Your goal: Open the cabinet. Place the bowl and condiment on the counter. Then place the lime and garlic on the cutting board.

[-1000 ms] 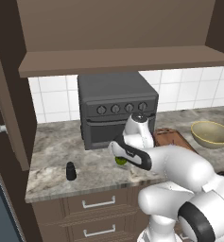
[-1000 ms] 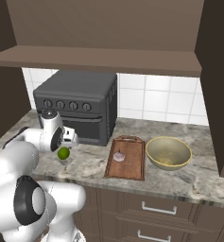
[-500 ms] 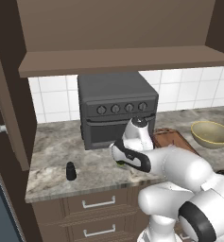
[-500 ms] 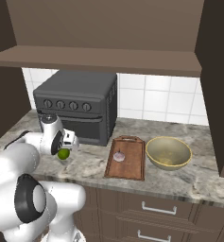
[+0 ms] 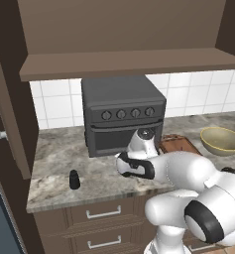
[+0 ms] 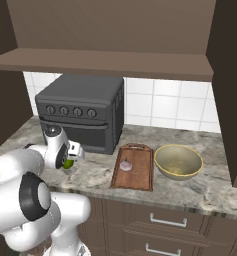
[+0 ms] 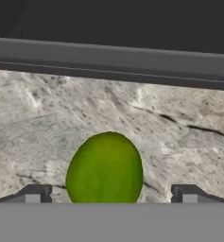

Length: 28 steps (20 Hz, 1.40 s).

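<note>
The lime [image 7: 105,170] lies on the counter [image 5: 54,158] just in front of the toaster oven, and my gripper [image 7: 111,194] is open above it, one fingertip wide on each side. From the right base view the lime [image 6: 68,163] peeks out under the gripper [image 6: 71,158]. The garlic [image 6: 125,165] rests on the cutting board [image 6: 136,170]. The bowl [image 6: 178,161] stands on the counter right of the board. The dark condiment [image 5: 74,179] stands near the counter's front left. The cabinet [image 5: 10,99] is open, its shelf bare.
A dark toaster oven [image 5: 121,114] stands against the tiled wall right behind the gripper. The open cabinet door [image 6: 227,90] hangs over the counter's right end. Drawers with short handles [image 5: 103,214] run below the counter edge.
The hand has sunk a little closer to the counter over the lime. The lime, garlic, bowl and condiment have stayed where they were.
</note>
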### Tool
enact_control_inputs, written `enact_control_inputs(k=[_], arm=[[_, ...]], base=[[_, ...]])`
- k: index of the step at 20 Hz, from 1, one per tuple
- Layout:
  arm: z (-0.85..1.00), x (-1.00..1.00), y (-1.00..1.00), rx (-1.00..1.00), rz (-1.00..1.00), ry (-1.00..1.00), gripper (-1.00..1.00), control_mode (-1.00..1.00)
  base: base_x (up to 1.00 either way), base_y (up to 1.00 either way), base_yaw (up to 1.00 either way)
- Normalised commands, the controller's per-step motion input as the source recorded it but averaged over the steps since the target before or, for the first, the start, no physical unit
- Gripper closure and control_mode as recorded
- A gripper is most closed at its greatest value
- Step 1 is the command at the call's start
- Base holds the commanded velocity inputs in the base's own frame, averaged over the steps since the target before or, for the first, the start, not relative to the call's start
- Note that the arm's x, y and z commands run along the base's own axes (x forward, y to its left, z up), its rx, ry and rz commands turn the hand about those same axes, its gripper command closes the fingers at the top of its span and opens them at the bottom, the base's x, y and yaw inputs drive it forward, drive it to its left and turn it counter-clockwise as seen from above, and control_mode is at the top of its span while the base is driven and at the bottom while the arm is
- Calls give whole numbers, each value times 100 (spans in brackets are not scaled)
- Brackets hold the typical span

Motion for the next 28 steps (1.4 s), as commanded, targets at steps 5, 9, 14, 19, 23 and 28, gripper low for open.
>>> enact_control_inputs(k=[5,9,14,19,23,28], arm=[[-19,14,2,0,-2,-3,-100,-100],[-18,12,3,1,-2,-3,-100,-100],[-15,7,8,0,-1,-4,100,-100],[0,0,0,0,0,-1,100,-100],[4,0,0,0,0,0,100,-100],[40,0,-9,-1,0,2,100,-100]], base=[[0,0,0],[0,0,0],[0,0,0],[0,0,0],[0,0,0],[0,0,0]])
